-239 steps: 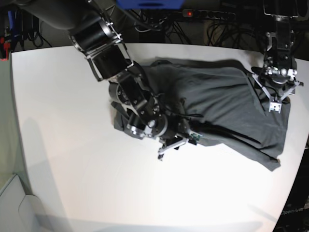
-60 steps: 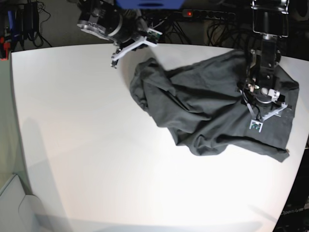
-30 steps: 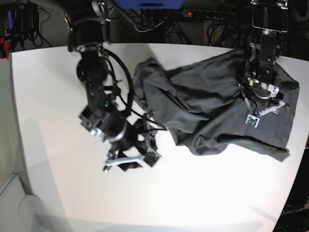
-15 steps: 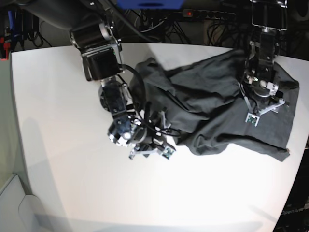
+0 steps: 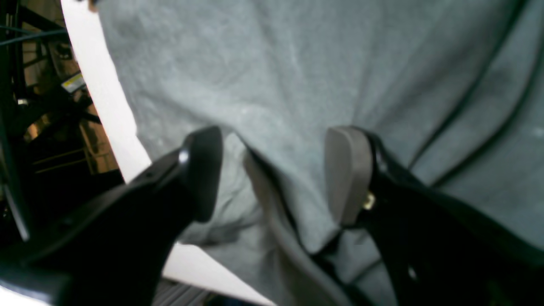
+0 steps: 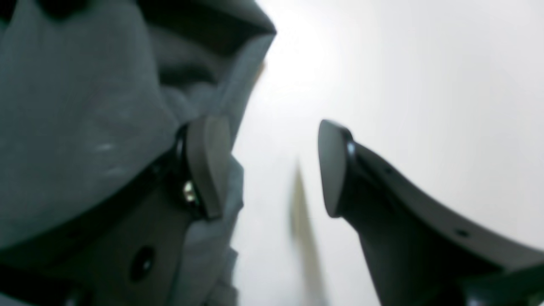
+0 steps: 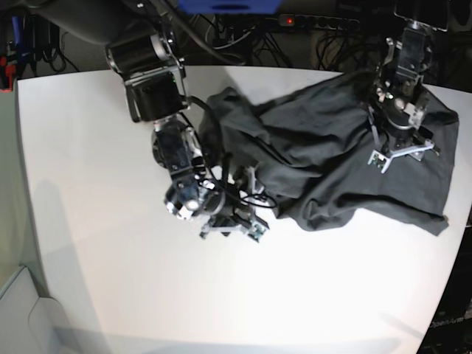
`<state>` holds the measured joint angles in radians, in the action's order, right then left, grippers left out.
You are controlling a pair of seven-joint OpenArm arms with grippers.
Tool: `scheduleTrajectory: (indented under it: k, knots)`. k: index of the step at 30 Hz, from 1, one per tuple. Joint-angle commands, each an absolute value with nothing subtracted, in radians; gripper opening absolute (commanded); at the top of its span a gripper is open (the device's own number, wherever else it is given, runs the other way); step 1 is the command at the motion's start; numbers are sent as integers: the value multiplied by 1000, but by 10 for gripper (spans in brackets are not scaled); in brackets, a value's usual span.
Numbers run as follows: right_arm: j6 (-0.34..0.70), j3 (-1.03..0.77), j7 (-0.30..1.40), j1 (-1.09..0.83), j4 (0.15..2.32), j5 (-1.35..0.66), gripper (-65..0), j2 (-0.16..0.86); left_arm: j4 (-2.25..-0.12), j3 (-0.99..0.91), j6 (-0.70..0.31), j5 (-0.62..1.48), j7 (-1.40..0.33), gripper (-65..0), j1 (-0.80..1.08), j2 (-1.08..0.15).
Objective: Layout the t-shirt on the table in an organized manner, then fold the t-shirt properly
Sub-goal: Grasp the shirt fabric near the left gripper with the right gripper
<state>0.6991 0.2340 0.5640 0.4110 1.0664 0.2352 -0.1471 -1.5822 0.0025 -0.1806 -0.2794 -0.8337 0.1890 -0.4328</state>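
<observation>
Charcoal t-shirt [image 7: 332,155] lies bunched toward the table's [image 7: 96,243] far right corner; layout is unfinished. Both right gripper [image 6: 267,170] and left gripper [image 5: 274,174] gape empty; next, pinch a hem and spread.

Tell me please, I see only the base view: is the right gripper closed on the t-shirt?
Observer: No. In the right wrist view the right gripper is open, with one finger over the t-shirt edge and the other over bare table.
Operator: And the other arm?
Observer: Open too. In the left wrist view the left gripper straddles a raised fold of the cloth and does not pinch it.
</observation>
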Motion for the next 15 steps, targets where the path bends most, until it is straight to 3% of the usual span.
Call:
scheduleTrajectory:
  k: [1,8,15]
  knots:
    - [698,237,549,438,1081,197,-307,-157,-1587,2,-197,-266,-869,-272,193,-447]
    - [698,392,552,377,1101,130,-309,-157,-1583,-1,-193,-266,-869,-271,182,-440]
    - [698,591,581,246,1273,133,-307,-157,-1577,-1,-188,-266,-869,-271,156,-437]
